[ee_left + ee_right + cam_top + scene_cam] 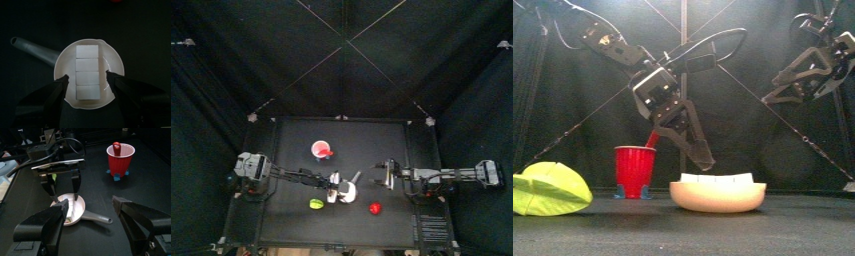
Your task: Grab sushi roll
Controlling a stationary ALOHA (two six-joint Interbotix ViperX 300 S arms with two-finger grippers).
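Sushi roll (pixel 87 71), white segmented row, lies in white ladle-shaped dish (pixel 67 59), visible in both wrist views; front view shows it above rim. Left gripper (pixel 88 80) spread astride roll. Right gripper (pixel 90 217) spread, hovering at dish's 3 o'clock. Red cup (pixel 322 150) at 11 o'clock.

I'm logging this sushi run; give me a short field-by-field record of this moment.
target: sushi roll, white segments in a row inside the white dish
left tool: open, straddling the roll over the dish
right tool: open, held off to the side
others: red cup, green item, small red item
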